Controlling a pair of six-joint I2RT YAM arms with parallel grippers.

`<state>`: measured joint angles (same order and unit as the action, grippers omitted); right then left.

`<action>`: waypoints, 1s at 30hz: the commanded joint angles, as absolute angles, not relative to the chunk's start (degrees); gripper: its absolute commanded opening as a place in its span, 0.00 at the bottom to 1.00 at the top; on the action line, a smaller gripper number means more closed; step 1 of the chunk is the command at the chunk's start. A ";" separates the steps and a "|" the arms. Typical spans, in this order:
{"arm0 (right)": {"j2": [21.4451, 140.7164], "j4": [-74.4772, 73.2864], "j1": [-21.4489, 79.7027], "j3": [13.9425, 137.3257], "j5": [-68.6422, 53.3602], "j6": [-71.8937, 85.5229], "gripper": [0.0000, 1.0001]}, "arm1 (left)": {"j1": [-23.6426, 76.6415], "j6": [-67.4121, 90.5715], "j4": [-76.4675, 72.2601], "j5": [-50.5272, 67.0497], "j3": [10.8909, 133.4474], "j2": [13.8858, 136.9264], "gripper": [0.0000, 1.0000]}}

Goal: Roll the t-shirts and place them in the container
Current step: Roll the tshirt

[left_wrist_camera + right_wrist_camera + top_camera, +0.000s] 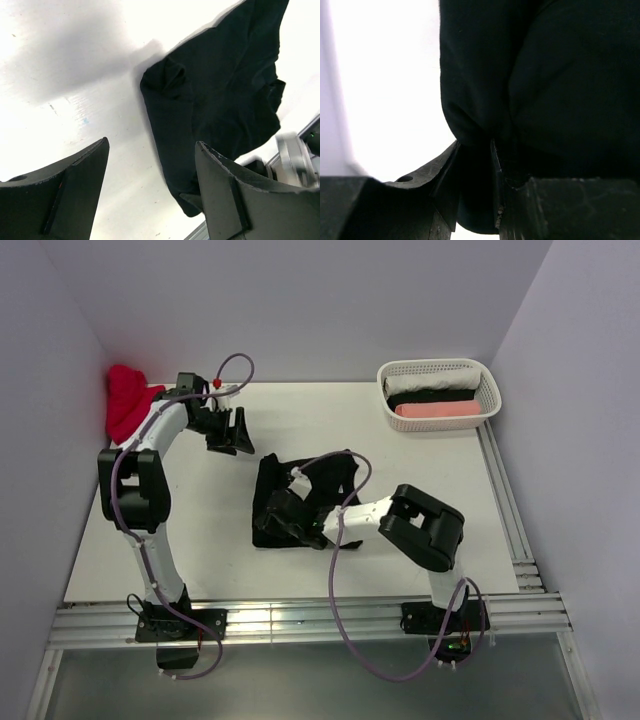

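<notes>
So, landmark: crumpled black cloth t-shirt (pixel 305 480), bunched on the white table top (pixel 420 510).
Your right gripper (pixel 288 518): down on the tee's near-left edge; fingers (pixel 447 175) pinch a fold of its black cloth.
Your left gripper (pixel 232 435): up-left of the tee and apart from it; fingers (pixel 75 175) spread wide with nothing between them.
White plastic lattice basket (pixel 440 366): well apart, behind-right of the tee; holds white, black and pink rolled cloths (pixel 435 410).
Red bunched cloth (pixel 125 400): well apart, behind-left of the tee.
</notes>
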<state>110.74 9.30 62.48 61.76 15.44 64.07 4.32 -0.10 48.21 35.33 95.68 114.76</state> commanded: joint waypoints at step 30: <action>117.69 64.73 58.62 34.89 5.09 93.35 0.41 | 10.36 1.82 37.44 33.88 86.57 119.18 0.52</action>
